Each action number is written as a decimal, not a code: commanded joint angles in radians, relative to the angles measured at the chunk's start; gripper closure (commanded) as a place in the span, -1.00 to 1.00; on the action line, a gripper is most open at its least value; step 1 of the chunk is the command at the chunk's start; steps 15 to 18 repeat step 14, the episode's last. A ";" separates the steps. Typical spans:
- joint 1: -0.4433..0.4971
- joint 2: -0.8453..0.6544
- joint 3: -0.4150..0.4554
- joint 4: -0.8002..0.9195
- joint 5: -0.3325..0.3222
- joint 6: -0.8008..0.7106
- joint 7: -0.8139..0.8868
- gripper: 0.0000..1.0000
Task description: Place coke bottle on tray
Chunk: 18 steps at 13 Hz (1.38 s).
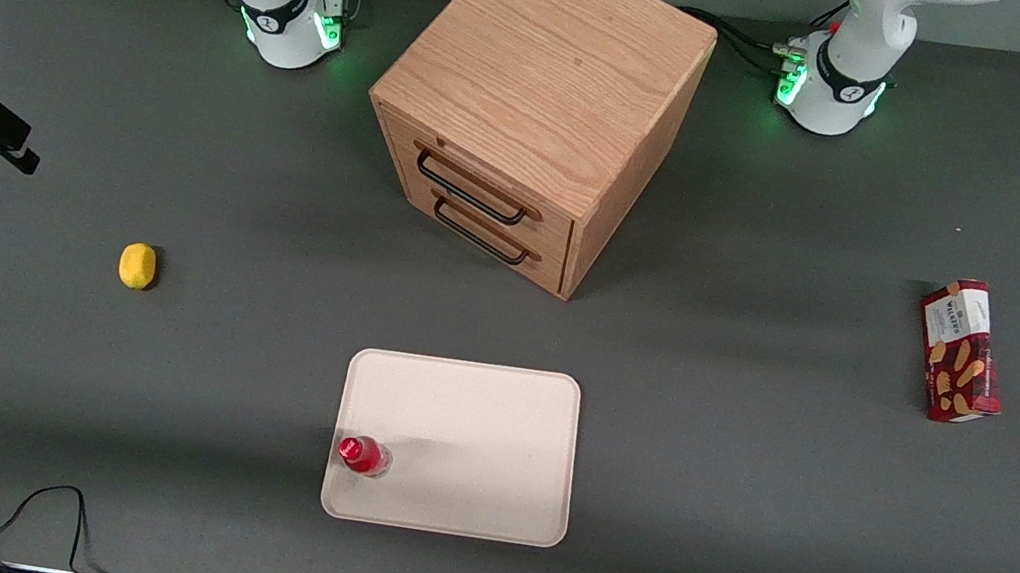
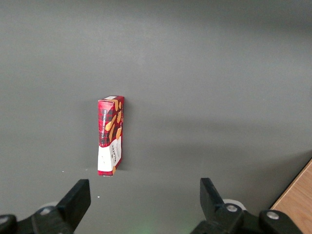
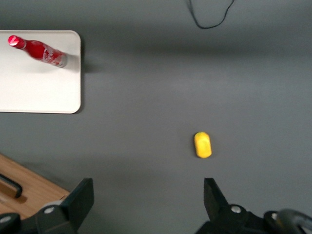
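Robot lab: two arm bases (image 1: 292, 21) on grey table (image 1: 743, 483).

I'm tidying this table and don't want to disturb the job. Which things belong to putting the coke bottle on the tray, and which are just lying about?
Part of the job:
coke bottle, standing upright on the tray near one corner
tray
gripper, open, holding nothing, above the bare table near the lemon

Just lying about:
lemon
biscuit box
wooden drawer cabinet

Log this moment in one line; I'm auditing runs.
coke bottle: upright on tray | tool: open, empty, above table near lemon | placement: done
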 commanded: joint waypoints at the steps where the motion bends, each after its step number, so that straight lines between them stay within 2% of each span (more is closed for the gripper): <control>1: 0.013 0.019 -0.002 0.039 -0.035 -0.015 -0.003 -1.00; 5: 0.041 -0.009 -0.034 -0.004 -0.050 -0.041 -0.006 -1.00; 9: -0.023 -0.008 0.013 0.005 -0.043 -0.064 -0.016 -1.00; 18: -0.017 -0.006 0.015 0.000 -0.043 -0.066 -0.016 -1.00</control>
